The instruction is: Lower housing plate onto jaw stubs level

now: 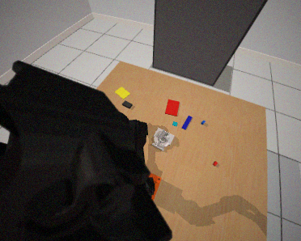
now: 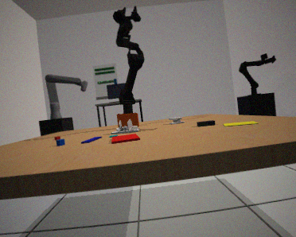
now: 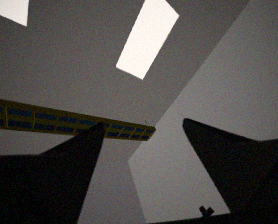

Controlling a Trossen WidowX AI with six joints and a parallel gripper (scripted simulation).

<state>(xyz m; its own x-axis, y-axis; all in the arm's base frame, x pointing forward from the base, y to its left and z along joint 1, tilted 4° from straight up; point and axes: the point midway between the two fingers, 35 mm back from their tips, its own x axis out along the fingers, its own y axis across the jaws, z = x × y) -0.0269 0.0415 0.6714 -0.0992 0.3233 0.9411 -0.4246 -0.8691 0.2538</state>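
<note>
A pale grey base with upright jaw parts (image 1: pixel 163 138) (image 2: pixel 126 129) sits on the table; the pins are too small to make out. A separate small pale piece (image 2: pixel 175 120), seemingly the housing plate, lies on the table to the right of the base in the exterior view. Black arm parts fill the left of the top view, where that piece does not show. My gripper (image 2: pixel 129 11) (image 3: pixel 144 124) is open and empty, raised high above the table and pointing upward. The wrist view shows only ceiling, wall and a beam between the fingers.
An orange block (image 1: pixel 155 187) (image 2: pixel 128 119) stands near the arm's base. A red slab (image 1: pixel 172 107) (image 2: pixel 126 138), a blue bar (image 1: pixel 187 122) (image 2: pixel 91 140), a black block (image 1: pixel 127 104) (image 2: pixel 206 123) and a yellow sheet (image 1: pixel 122 92) (image 2: pixel 240 124) lie around the base.
</note>
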